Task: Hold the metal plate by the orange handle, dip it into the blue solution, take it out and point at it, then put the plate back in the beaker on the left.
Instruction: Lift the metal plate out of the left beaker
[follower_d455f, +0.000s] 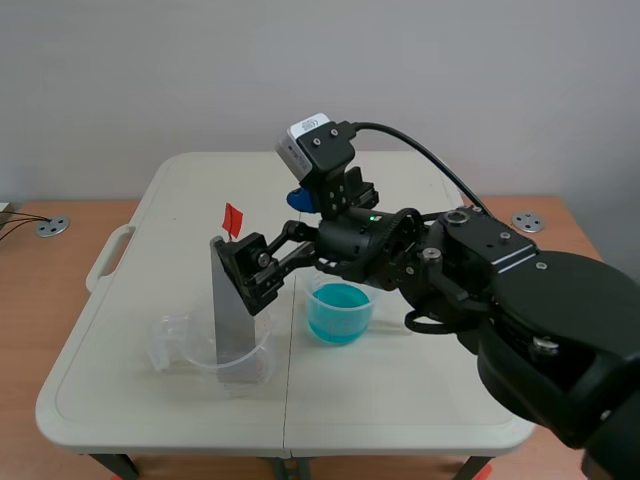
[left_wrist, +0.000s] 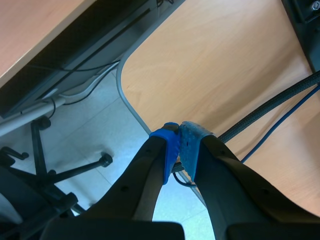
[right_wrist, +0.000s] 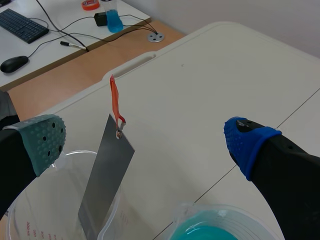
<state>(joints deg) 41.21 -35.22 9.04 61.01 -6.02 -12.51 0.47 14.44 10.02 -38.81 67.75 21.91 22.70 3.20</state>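
White table (follower_d455f: 150, 200): clear beaker (follower_d455f: 252, 366) holds metal plate (follower_d455f: 230, 300), cup (follower_d455f: 340, 336) holds blue solution (follower_d455f: 340, 300).

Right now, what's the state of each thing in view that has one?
metal plate: standing tilted in the clear beaker, not gripped.
orange handle: sticking up, free.
clear beaker: upright, holds the plate.
blue solution beaker: upright, holds blue liquid.
right gripper: open, fingers either side of the plate.
left gripper: shut, empty.

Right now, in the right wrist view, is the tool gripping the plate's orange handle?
No: the right tool is open, clear of the orange handle, while the metal plate stands in the clear beaker.
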